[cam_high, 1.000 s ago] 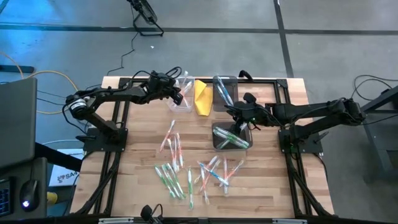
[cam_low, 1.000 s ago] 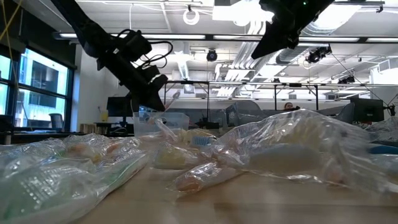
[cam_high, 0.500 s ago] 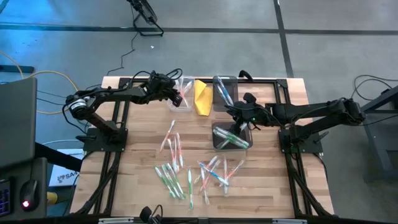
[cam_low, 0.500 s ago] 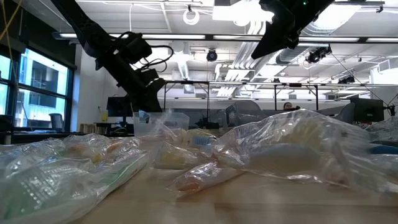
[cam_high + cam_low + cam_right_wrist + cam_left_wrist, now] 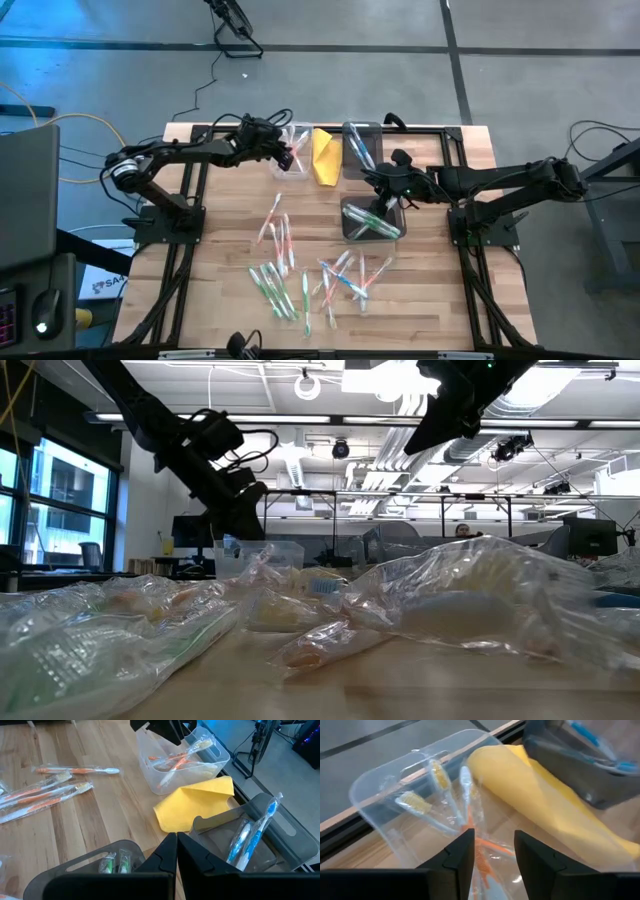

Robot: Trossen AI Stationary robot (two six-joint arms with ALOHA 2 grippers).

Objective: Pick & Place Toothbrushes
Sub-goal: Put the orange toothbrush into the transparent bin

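1. Clear plastic, the small bin in the upper middle of the high view already holds orange-handled toothbrushes; judging by colour, it seems to be the orange sorting spot, with green ones in the dark bin and blue ones in the far dark bin.
2. Left gripper hangs right over the clear bin with its fingers parted and nothing between them, apparently just letting go.
3. Right gripper waits pinched shut and empty at the upper edge of the green bin.
4. Brushes in the clear bin lean on its wall, heads up toward the rim.
5. Loose toothbrushes on the wooden table lie flat, mostly running top to bottom in the lower middle.
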